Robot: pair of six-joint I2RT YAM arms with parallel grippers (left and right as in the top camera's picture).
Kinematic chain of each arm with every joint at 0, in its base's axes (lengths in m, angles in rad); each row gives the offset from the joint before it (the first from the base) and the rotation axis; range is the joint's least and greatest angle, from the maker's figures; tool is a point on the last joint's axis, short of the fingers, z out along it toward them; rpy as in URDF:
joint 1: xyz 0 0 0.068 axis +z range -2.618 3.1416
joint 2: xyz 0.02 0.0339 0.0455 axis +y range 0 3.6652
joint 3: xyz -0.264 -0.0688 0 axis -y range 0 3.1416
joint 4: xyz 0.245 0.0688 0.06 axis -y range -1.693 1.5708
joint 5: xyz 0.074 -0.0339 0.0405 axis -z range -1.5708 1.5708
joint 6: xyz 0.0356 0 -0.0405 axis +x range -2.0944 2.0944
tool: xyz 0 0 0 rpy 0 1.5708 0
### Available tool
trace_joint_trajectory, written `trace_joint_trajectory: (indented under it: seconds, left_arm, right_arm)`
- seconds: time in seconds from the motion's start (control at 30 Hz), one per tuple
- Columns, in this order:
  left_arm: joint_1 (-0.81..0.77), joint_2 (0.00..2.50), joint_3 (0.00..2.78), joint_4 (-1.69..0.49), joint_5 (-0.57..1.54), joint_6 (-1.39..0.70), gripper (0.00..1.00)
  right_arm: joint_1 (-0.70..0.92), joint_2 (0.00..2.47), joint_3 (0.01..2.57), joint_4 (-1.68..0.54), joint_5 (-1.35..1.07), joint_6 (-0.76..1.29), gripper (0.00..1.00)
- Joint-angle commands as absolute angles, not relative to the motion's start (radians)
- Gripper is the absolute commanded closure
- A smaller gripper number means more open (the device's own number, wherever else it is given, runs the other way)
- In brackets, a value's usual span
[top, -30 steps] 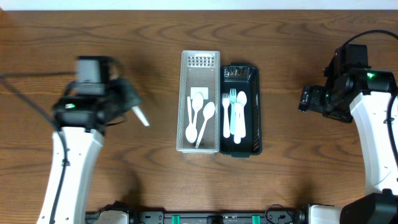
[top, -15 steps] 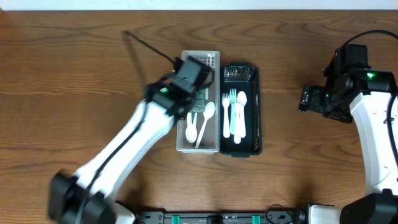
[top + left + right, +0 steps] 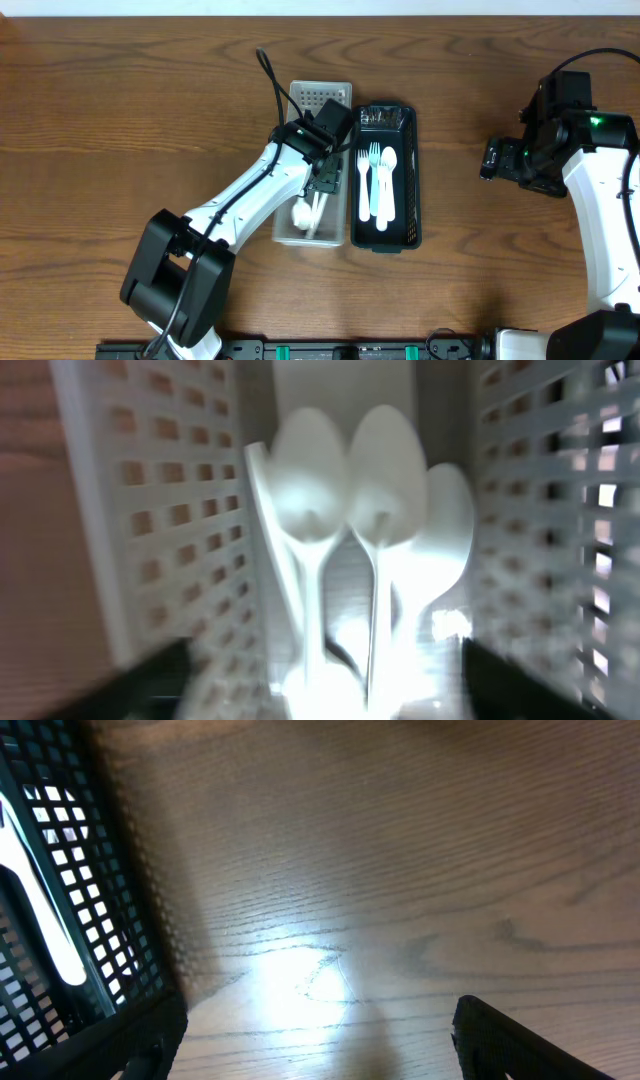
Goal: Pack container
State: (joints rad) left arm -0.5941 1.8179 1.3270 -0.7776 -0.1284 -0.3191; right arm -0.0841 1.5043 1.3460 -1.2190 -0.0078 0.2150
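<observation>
Closest in, the left gripper (image 3: pixel 320 695) hangs inside the white basket (image 3: pixel 150 510), its two dark fingers (image 3: pixel 150 680) spread wide at the lower corners of the wrist view with nothing held between them. Below it lie four white spoons (image 3: pixel 385 470), three with bowls side by side and touching, handles running towards the camera, and one turned the other way, with perforated walls on both sides. From overhead, the left arm (image 3: pixel 250 195) reaches across this basket and covers most of it.

Touching it on its right is the black basket (image 3: pixel 413 200), which holds pale cutlery laid lengthwise: forks (image 3: pixel 368 165) and a spoon beside them.

Farther right, the right gripper (image 3: pixel 315 1030) hovers above bare wood, apart from the black basket, its fingers wide apart and empty.

Both baskets sit in the middle of a dark brown wooden table (image 3: pixel 150 100). A pale strip (image 3: pixel 320 6) runs along its far edge.

The left wrist view is blurred, so the spoon handles merge in glare. The overhead view does not show the left fingertips. The right wrist view cuts the black basket off at its left edge.
</observation>
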Motion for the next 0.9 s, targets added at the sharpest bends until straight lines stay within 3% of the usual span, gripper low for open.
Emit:
trace_joint_trajectory:
  seconds: [0.0, 0.23, 0.43, 0.67, 0.83, 0.87]
  left_arm:
    - [-0.595, 1.755, 1.38, -0.789, -0.224, -0.235, 0.02]
    - [-0.577, 1.571, 1.393, -0.812, -0.287, -0.224, 0.02]
    - [-0.414, 1.46, 1.393, -0.773, -0.286, -0.253, 0.02]
    - [-0.158, 1.519, 1.391, -0.778, -0.147, -0.271, 0.02]
    - [-0.089, 1.631, 1.389, -0.854, -0.058, -0.29, 0.01]
    - [-0.087, 1.649, 1.388, -0.869, -0.046, -0.29, 0.05]
  right_arm:
    - [-0.093, 1.504, 1.347, -1.215, -0.006, 0.2, 0.12]
    - [-0.091, 1.504, 1.347, -1.154, 0.0, 0.201, 0.1]
    - [-0.055, 1.504, 1.347, -1.042, 0.0, 0.2, 0.03]
    - [0.037, 1.512, 1.347, -0.927, 0.0, 0.162, 0.01]
    - [0.056, 1.534, 1.346, -0.955, 0.001, 0.136, 0.02]
    - [0.056, 1.537, 1.346, -0.964, 0.001, 0.128, 0.02]
